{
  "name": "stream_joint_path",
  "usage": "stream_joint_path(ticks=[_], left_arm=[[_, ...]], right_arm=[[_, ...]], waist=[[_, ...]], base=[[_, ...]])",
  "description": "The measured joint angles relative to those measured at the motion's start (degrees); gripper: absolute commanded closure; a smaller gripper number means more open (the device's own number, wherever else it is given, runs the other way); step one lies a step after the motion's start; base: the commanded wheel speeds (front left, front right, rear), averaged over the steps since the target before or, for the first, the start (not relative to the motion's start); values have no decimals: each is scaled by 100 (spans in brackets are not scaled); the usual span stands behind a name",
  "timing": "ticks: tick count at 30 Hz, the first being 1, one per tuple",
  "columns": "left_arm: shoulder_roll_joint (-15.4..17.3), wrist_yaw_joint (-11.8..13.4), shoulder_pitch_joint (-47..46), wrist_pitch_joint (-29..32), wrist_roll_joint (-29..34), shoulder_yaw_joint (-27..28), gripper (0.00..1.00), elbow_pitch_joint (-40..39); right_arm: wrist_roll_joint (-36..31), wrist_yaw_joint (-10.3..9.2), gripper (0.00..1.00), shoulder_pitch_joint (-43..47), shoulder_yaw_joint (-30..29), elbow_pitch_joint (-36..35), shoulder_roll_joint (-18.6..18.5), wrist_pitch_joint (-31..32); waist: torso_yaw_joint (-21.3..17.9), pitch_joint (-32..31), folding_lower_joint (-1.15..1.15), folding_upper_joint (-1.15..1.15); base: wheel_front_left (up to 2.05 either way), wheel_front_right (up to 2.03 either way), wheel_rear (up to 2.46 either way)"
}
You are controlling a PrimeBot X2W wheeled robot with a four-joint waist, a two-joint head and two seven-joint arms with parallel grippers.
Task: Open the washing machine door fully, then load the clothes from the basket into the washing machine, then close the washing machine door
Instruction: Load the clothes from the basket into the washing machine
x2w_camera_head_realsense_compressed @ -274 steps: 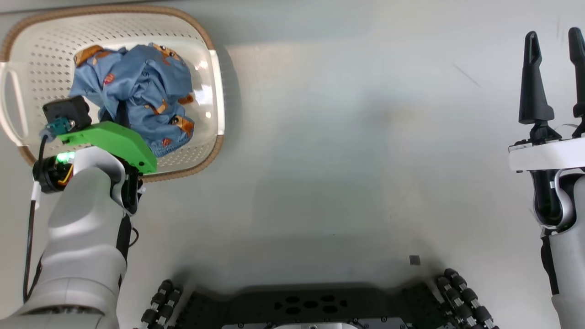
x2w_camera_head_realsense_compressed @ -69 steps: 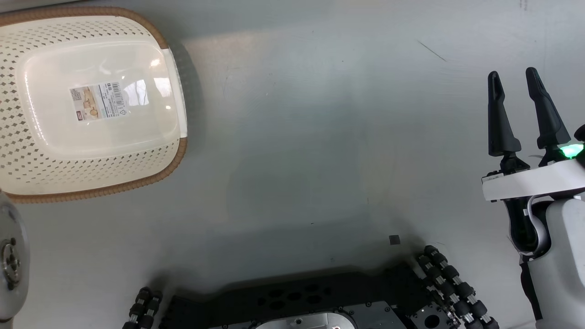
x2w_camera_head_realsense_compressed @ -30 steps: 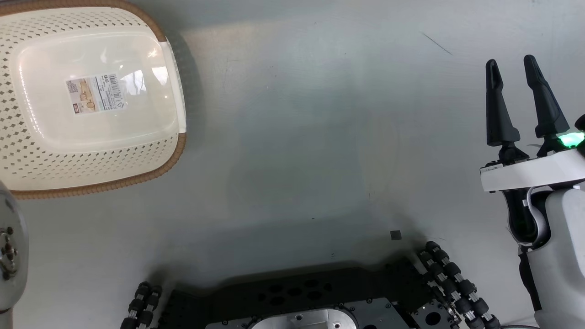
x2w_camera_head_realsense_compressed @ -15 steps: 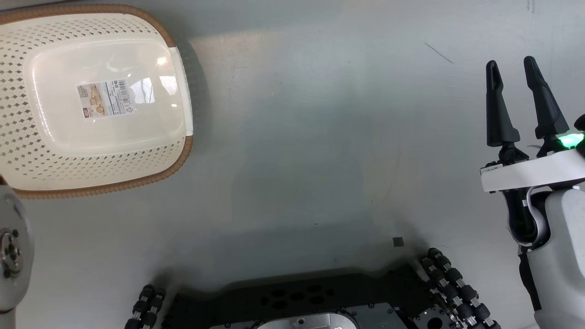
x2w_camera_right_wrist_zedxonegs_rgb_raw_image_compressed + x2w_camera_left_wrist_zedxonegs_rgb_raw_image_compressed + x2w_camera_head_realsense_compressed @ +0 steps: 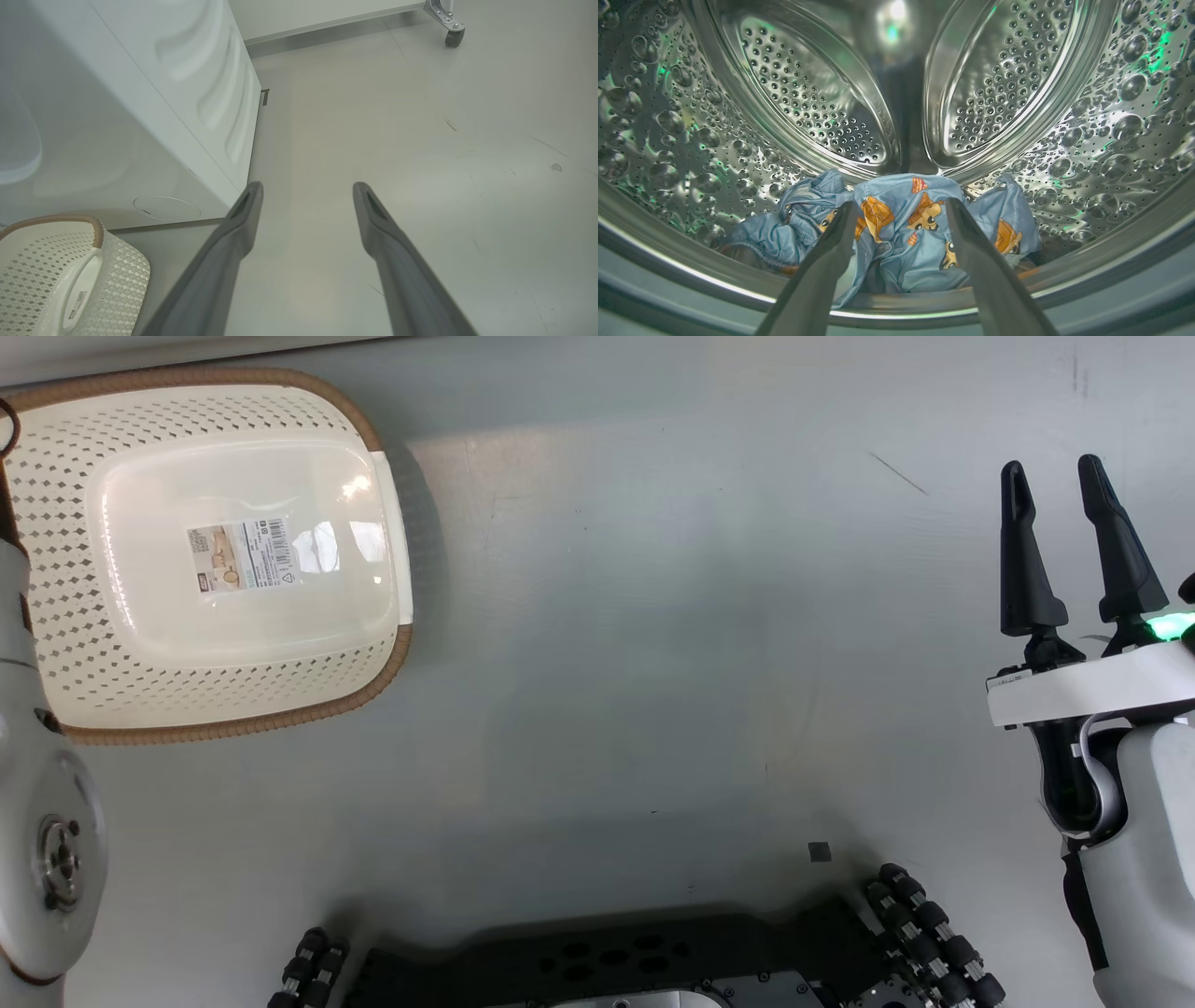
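Both jaws stand spread and empty, left jaws near the clothes (image 5: 906, 219) inside the washing machine (image 5: 808, 107); advise backing straight out, snagging nothing.

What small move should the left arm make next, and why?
Probably draw the left gripper straight back out of the drum: its jaws stand open, the clothes lie on the drum floor, and the basket is empty, so loading looks finished.
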Motion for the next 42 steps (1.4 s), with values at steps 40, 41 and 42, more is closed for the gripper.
stream_joint_path(ticks=[40,41,42], left_arm=[[-188,-151,1964,18,-157,281,0,-541],[-216,-151,2064,18,-157,298,0,-598],[-242,-151,2169,18,-157,312,0,-673]], right_arm=[[-60,0,0,2,-35,398,177,0],[-65,0,0,2,-35,410,178,0],[-76,0,0,3,-33,422,178,0]], waist=[[179,-1550,0,0],[181,-1606,0,0],[183,-1664,0,0]], base=[[0,0,0],[0,0,0],[0,0,0]])
